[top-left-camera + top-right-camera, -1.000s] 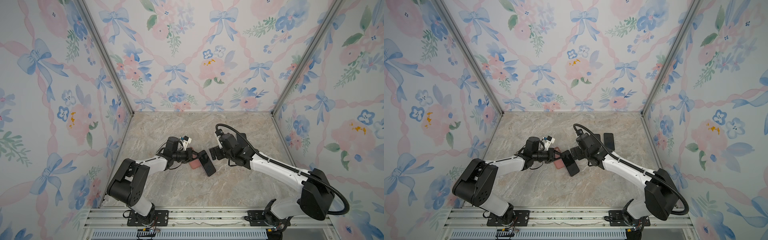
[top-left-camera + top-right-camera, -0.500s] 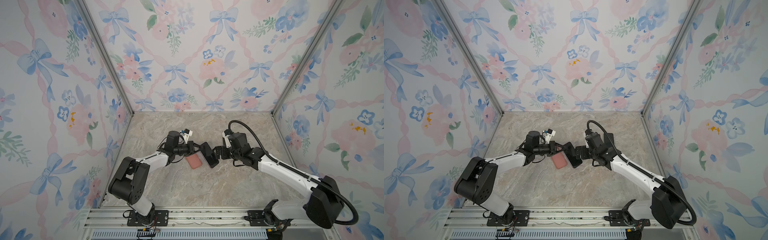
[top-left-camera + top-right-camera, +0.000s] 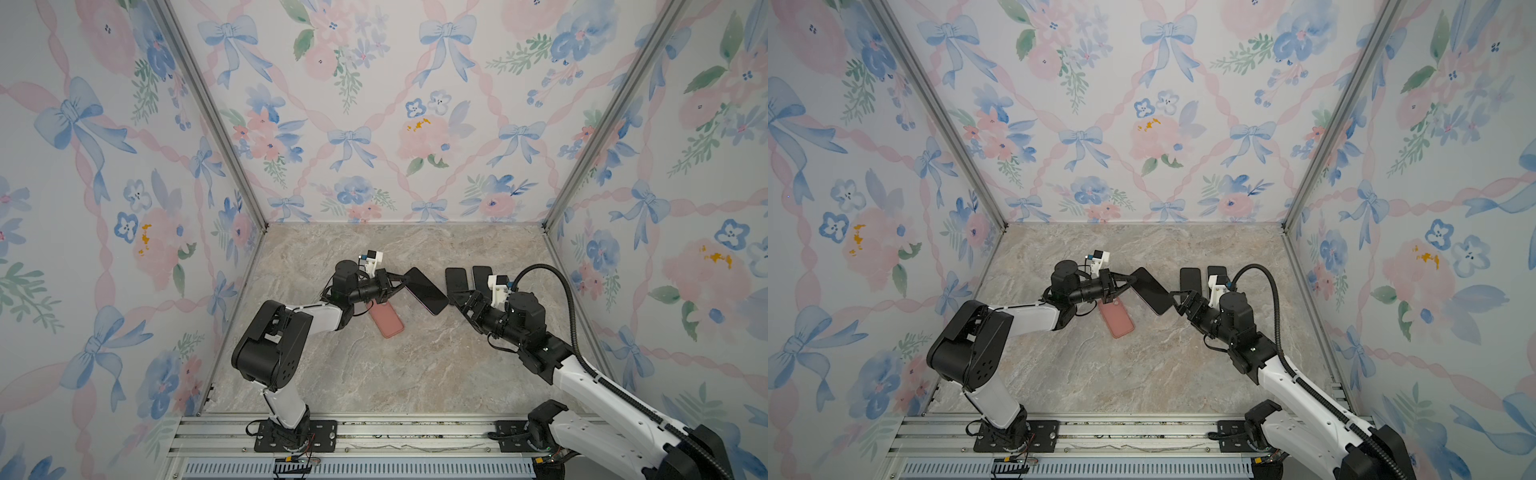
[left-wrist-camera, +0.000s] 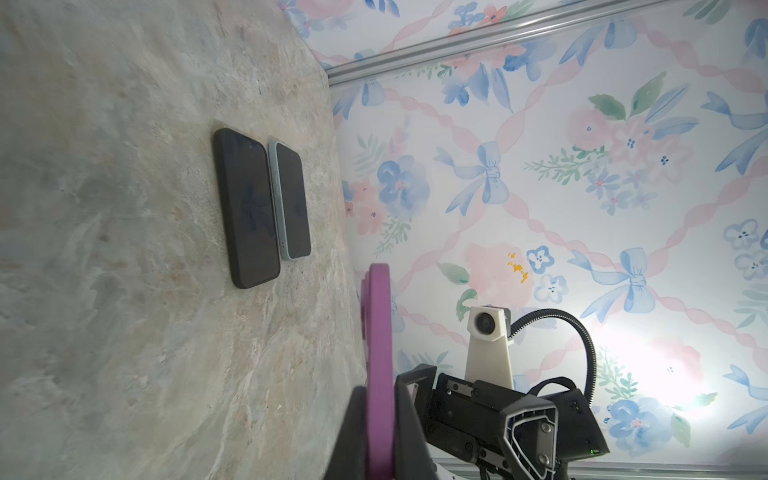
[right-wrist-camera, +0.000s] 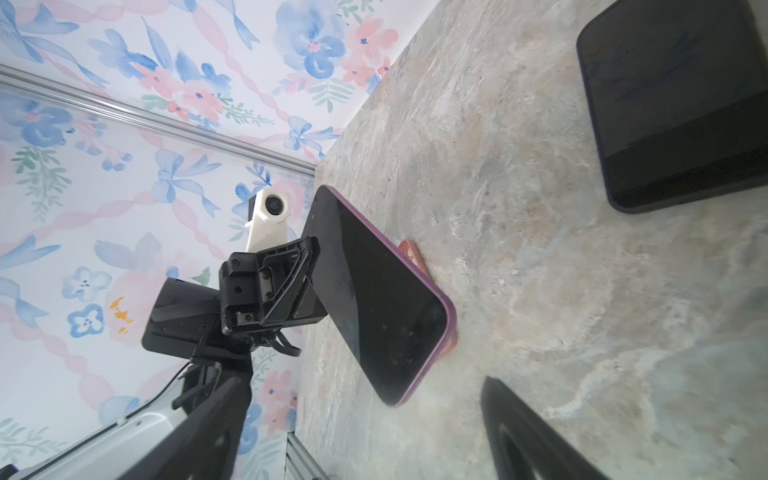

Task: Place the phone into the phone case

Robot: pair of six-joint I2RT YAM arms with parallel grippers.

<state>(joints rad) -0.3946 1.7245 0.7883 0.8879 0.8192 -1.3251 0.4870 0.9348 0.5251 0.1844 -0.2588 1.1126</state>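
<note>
The phone has a black screen and a purple rim. My left gripper is shut on one end of it and holds it tilted above the table. In the left wrist view the phone's purple edge runs between the left gripper's closed fingers. The pink phone case lies flat on the table, partly under my left gripper. My right gripper is open at the phone's free end, with the phone's corner just ahead of its fingertips and untouched. The case peeks out behind the phone.
Two dark phones lie side by side at the back right, just behind my right gripper; the left wrist view shows them as a black one and a pale-rimmed one. Floral walls enclose the marble table.
The left gripper has lifted the phone up and towards the back, uncovering the pink case. The right arm has drawn back to the right, its jaws slightly narrower.
</note>
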